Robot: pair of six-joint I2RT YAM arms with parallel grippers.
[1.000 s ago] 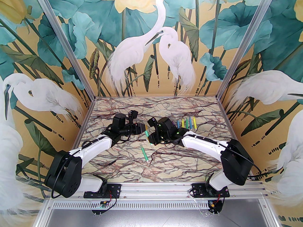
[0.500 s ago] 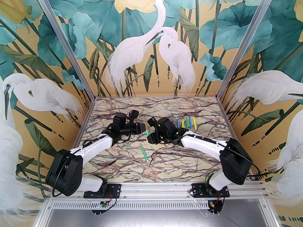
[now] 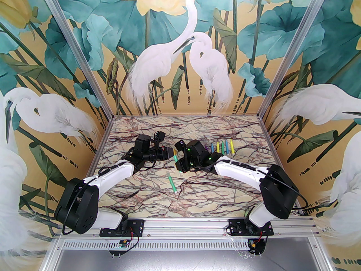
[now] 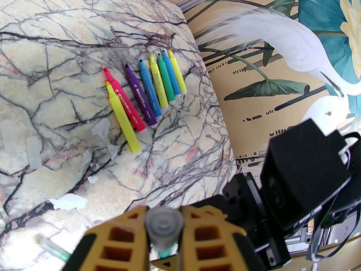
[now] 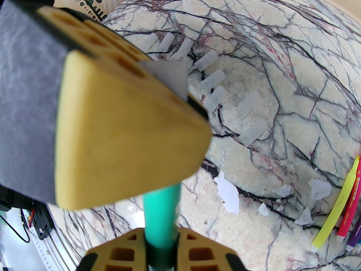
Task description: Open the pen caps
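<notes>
A green pen (image 3: 175, 159) is held above the table between both grippers. My left gripper (image 4: 164, 224) is shut on its pale cap (image 4: 164, 226); in the top view this gripper (image 3: 174, 153) is at the pen's far end. My right gripper (image 5: 161, 236) is shut on the green barrel (image 5: 161, 205), and in the top view it (image 3: 178, 165) holds the near end. The left finger (image 5: 127, 140) hides the cap in the right wrist view. Several uncapped pens (image 4: 149, 92) lie in a row, and several loose caps (image 5: 210, 78) lie in another row.
A second green pen (image 3: 172, 183), with its cap on, lies on the marble table (image 3: 214, 196) nearer the bases. The row of coloured pens (image 3: 224, 147) is behind the right arm. Torn white paper scraps (image 5: 229, 193) lie on the tabletop. Painted walls enclose three sides.
The right arm has shifted slightly left, toward the left gripper, uncovering more of the pen row behind it. The left arm has hardly moved and keeps its hold.
</notes>
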